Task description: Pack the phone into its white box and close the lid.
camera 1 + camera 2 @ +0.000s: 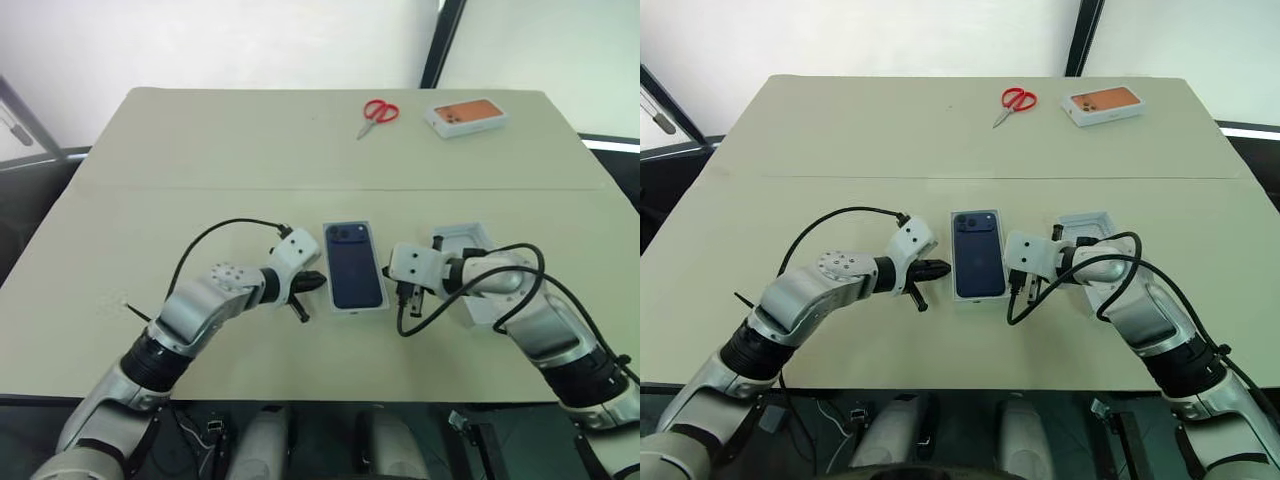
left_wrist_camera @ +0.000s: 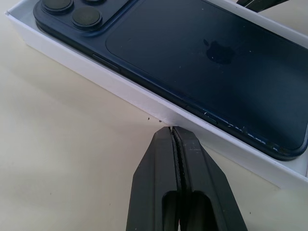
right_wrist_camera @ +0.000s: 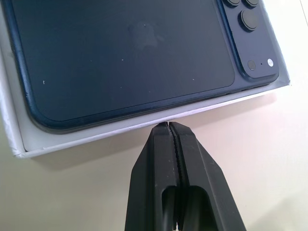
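The phone (image 1: 356, 266) lies face down inside the white box (image 2: 144, 98), near the middle of the table (image 1: 200, 150). Its back is smooth, dark navy glass with rounded corners, and the wide camera bump with round lenses runs across the far end of it. The box is a shallow cardboard tray with thin, straight white walls, only a little larger than the phone, so a narrow white border shows around the dark slab.

The left gripper (image 1: 312, 283) is just left of the box. Its two black fingers (image 2: 166, 159) are pressed together with nothing between them, and their matte tips come to the outer wall of the box, touching it or almost so. The right gripper (image 1: 405, 292) is just right of the box, also closed and empty; its fingers (image 3: 168, 154) meet at a fine seam, with the tips right at the other long wall.

To the right of the box, partly hidden under the right arm, lies a white rectangular piece with a raised rim (image 1: 462, 240); I cannot tell if it is the lid. Far behind the box, near the far edge of the matte beige table, are scissors (image 1: 377, 114) with red handles and a second white box with an orange picture (image 1: 465, 116) on top.
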`<action>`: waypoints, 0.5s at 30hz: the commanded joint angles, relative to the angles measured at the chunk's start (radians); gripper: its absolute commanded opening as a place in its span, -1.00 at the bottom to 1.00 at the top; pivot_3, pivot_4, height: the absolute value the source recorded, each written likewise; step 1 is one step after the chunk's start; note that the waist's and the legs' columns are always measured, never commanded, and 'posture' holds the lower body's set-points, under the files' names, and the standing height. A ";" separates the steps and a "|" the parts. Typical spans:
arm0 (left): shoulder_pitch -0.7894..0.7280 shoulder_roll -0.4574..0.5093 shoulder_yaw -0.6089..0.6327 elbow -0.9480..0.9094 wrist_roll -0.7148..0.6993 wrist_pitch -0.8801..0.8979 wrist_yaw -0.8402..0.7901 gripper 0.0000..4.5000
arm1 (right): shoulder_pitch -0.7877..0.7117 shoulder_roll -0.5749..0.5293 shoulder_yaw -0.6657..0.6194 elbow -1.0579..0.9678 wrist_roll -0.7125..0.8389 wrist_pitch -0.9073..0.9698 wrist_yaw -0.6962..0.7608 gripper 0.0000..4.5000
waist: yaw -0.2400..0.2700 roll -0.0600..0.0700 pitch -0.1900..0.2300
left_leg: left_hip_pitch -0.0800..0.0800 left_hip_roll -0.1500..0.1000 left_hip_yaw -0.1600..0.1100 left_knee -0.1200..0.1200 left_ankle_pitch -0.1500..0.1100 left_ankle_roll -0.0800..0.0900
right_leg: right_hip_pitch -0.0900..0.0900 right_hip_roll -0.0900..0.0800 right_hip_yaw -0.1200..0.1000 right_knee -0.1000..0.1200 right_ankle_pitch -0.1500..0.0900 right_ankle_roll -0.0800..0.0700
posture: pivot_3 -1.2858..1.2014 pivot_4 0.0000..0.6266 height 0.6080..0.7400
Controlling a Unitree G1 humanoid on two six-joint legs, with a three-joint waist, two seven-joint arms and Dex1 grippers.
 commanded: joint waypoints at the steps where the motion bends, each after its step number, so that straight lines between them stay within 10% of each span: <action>1: -0.024 -0.071 -0.038 0.002 0.012 -0.001 -0.034 -0.97 | 0.006 -0.017 -0.033 -0.085 0.035 -0.001 0.024 -1.00 | 0.000 0.000 0.000 | 0.000 0.000 0.000 0.000 0.000 0.000 | 0.000 0.000 0.000 0.000 0.000 0.000 | 0.03 -0.52 0.35; 15: -0.069 -0.191 -0.063 0.069 0.089 0.011 -0.123 -0.97 | 0.086 -0.097 -0.118 -0.111 0.032 0.017 0.043 -1.00 | -0.002 0.000 0.000 | 0.000 0.000 0.000 0.001 0.000 0.000 | 0.000 0.000 0.000 0.000 0.000 0.000 | 0.03 -0.52 0.35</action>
